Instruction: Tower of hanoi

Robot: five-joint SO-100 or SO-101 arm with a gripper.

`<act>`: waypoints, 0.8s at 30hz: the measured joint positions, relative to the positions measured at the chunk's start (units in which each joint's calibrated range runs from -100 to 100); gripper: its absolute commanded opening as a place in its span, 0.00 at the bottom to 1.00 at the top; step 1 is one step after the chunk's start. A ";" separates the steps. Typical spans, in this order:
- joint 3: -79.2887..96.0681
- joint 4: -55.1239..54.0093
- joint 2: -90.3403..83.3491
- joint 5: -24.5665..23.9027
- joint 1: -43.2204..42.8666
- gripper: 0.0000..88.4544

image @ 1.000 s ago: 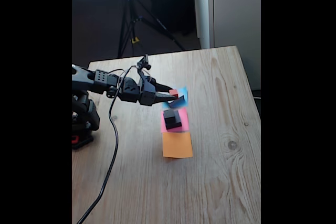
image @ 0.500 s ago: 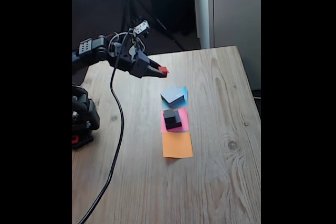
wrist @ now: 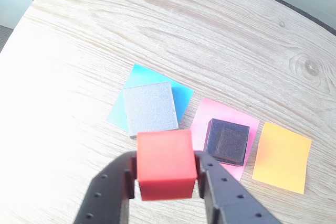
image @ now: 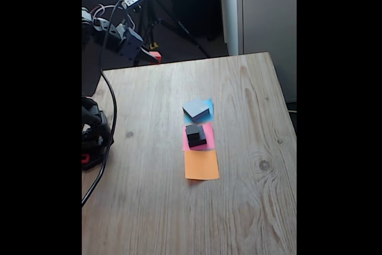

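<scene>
Wooden table [image: 239,207] spreads below and ahead of the gripper [image: 152,58], which the fixed view shows raised high at the far left, over the table's back edge, well apart from the papers. From largest to smallest: the grey block [image: 196,109] lies flat on the blue paper [image: 208,104], the nearest of the pieces to the gripper; in the wrist view the grey block [wrist: 150,108] sits just above the jaws, covering most of the blue paper [wrist: 181,100]. Next, the black block [image: 196,140] stands on the pink paper [image: 209,134], farther out, with the dark grey block [image: 192,129] on top of it. That stacking reads clearly in the fixed view from the side; the wrist view looks nearly straight down, so the black block [wrist: 212,142] and the dark grey block [wrist: 229,145] look almost like one square on the pink paper [wrist: 223,114], to the right of the jaws. The orange paper [image: 202,165] lies bare, farthest from the gripper, at the right end of the row in the wrist view [wrist: 282,156]. Smallest, the red cube [wrist: 166,164] is clamped between the two fingers [wrist: 115,182] of the gripper [wrist: 167,174], held in the air; in the fixed view it is only a small red spot [image: 156,56] at the gripper's tip.
</scene>
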 measured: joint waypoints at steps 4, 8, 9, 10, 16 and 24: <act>17.56 -12.65 -6.76 0.00 0.31 0.03; 39.29 -28.90 -13.34 0.00 0.31 0.03; 43.89 -32.51 -14.11 0.00 0.31 0.03; 48.07 -35.95 -14.54 0.00 0.31 0.03; 66.75 -56.04 -14.45 0.00 -1.14 0.03; 79.10 -81.91 -4.96 0.00 -3.10 0.04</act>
